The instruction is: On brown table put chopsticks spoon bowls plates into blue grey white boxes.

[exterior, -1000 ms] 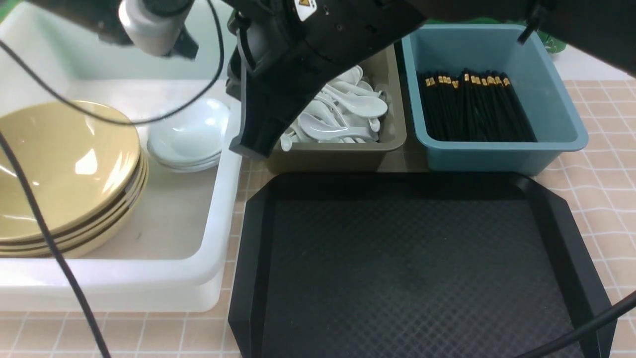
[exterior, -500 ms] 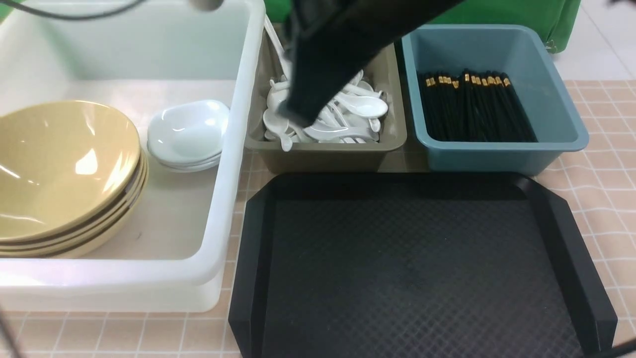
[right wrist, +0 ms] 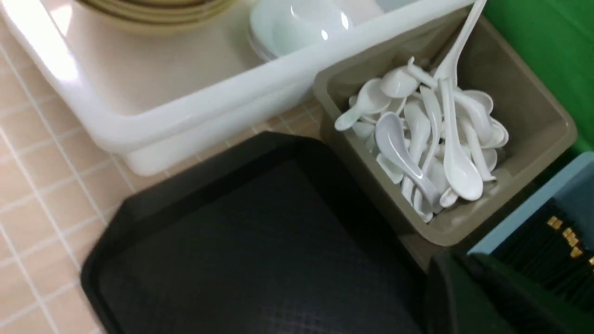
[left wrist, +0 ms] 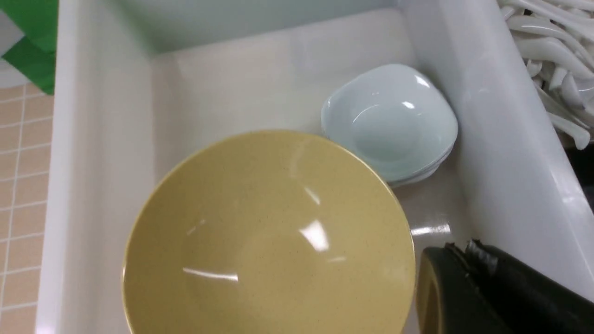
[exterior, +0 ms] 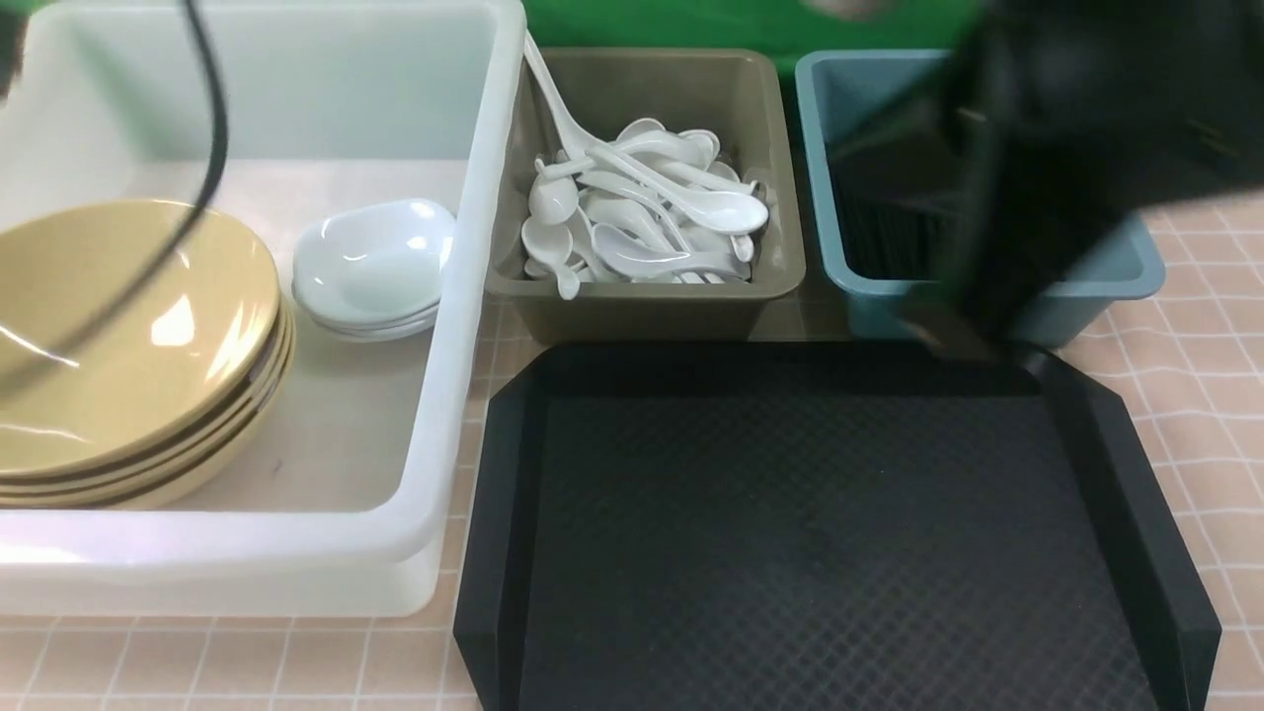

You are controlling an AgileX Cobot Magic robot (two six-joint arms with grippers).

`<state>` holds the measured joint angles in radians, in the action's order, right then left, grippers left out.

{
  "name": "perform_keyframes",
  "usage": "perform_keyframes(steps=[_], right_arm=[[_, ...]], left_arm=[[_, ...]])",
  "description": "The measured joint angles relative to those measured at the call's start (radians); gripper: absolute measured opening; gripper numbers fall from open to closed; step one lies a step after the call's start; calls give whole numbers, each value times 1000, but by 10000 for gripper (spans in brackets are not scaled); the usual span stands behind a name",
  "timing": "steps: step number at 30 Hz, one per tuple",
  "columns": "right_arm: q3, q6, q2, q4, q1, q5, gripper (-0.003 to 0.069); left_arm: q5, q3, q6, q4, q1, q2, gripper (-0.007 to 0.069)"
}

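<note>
Chopsticks [exterior: 884, 242] are in the blue box [exterior: 820, 168] at 2 o'clock, spoons [exterior: 642, 217] piled in the grey box [exterior: 642, 301] at 12, yellow bowls [exterior: 128, 326] and white plates [exterior: 370, 262] in the white box [exterior: 247, 558] at 9. Black tray [exterior: 820, 533] at 6 on the counter [exterior: 1205, 375] carries nothing, so I'd say sorting's nearly done. Left end effector [left wrist: 459, 260] is pinched closed, empty, by the bowls. Right end effector [right wrist: 464, 287] is closed too, most likely on something thin.
</note>
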<state>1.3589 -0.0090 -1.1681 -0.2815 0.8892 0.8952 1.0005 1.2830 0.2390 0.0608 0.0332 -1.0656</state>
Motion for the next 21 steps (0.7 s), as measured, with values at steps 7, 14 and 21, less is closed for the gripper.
perform_keyframes(steps=[7, 14, 21], right_arm=[[-276, 40, 248, 11, 0, -272, 64], [-525, 44, 478, 11, 0, -584, 70], [-624, 44, 578, 11, 0, -712, 76]], left_arm=[[-242, -429, -4, 1, 0, 375, 4], [-312, -664, -12, 0, 0, 686, 4], [-318, -740, -23, 0, 0, 805, 4]])
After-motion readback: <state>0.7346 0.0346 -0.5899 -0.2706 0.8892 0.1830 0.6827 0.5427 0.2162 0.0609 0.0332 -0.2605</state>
